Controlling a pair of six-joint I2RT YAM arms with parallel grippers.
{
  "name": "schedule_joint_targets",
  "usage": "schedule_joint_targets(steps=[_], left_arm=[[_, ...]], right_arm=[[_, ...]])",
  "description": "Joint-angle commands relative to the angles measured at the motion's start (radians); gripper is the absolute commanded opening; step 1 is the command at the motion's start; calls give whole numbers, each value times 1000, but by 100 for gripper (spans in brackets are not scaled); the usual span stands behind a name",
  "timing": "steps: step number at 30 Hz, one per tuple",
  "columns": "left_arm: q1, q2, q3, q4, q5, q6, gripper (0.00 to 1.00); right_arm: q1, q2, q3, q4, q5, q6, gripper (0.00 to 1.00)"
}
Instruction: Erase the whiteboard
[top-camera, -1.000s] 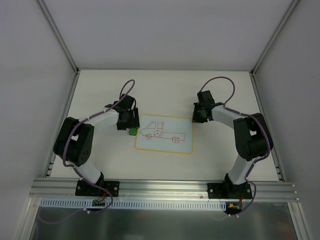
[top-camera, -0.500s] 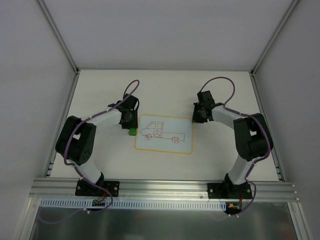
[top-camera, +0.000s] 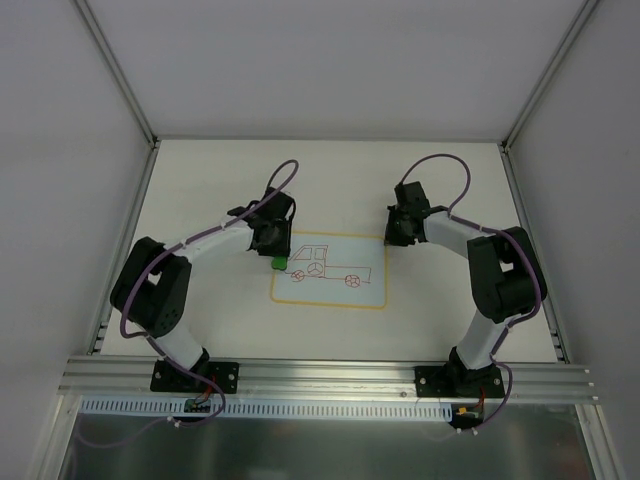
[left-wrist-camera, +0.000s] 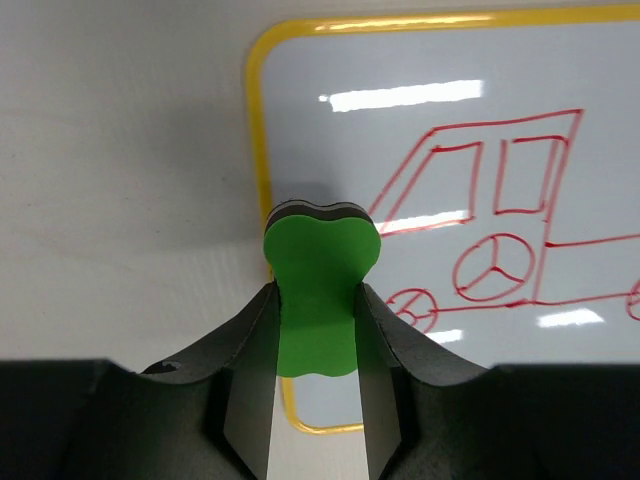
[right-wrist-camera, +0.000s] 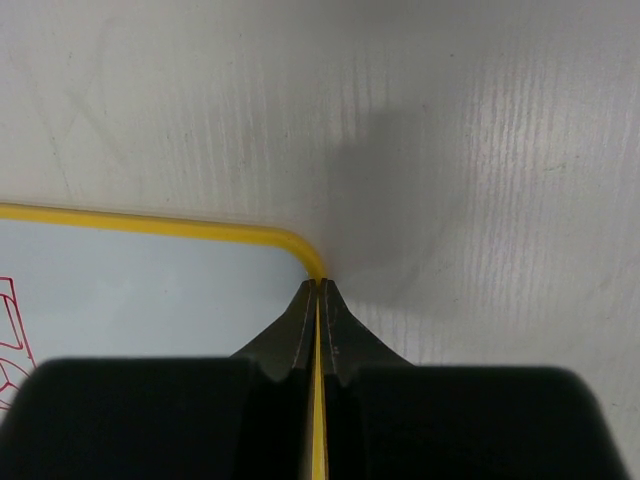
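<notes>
The whiteboard (top-camera: 345, 295) is laid flat mid-table, its red truck drawing (top-camera: 320, 265) not yet wiped. Its right edge, at the far corner, is pinched by the right gripper (right-wrist-camera: 318, 292), apparently to stop it sliding. A green eraser (left-wrist-camera: 320, 245) is clamped in the left gripper (left-wrist-camera: 318, 292) at the board's left edge, poised for a first stroke.
</notes>
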Motion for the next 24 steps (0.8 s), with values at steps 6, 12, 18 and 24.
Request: schedule_joint_targets(steps=[6, 12, 18, 24], left_arm=[[-35, -40, 82, 12, 62, -33, 8], [-44, 102, 104, 5, 41, -58, 6], [-42, 219, 167, -2, 41, -64, 4], [-79, 363, 280, -13, 87, -51, 1]], right_arm=[[12, 10, -33, -67, -23, 3, 0], [12, 14, -30, -67, -20, 7, 0], [14, 22, -30, -67, -17, 12, 0], [26, 25, -29, -67, -15, 15, 0]])
